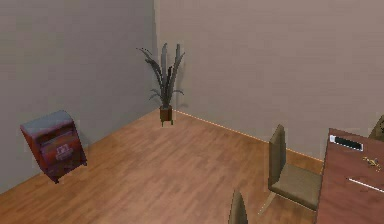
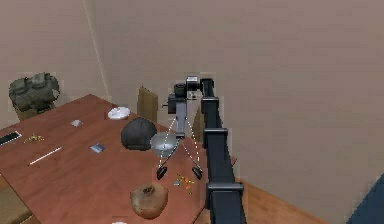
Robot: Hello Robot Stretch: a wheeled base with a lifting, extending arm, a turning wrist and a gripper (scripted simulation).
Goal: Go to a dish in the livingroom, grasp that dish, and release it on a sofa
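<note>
One arm (image 2: 218, 150) extended over table (image 2: 60, 170); cannot tell whether fingers (image 2: 197, 170) hold grey dish (image 2: 165, 147).

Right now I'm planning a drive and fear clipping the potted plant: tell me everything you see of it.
The potted plant stands upright on the wooden floor in the corner where two walls meet. Long, narrow, dark green leaves fan upward and droop outward from a small brown pot. It seems to touch only the floor.

We cannot tell whether the gripper (image 2: 179, 172) holds anything; table (image 1: 340, 200) cut by the forward view's right edge, near chair (image 1: 239, 209) by its bottom.
</note>
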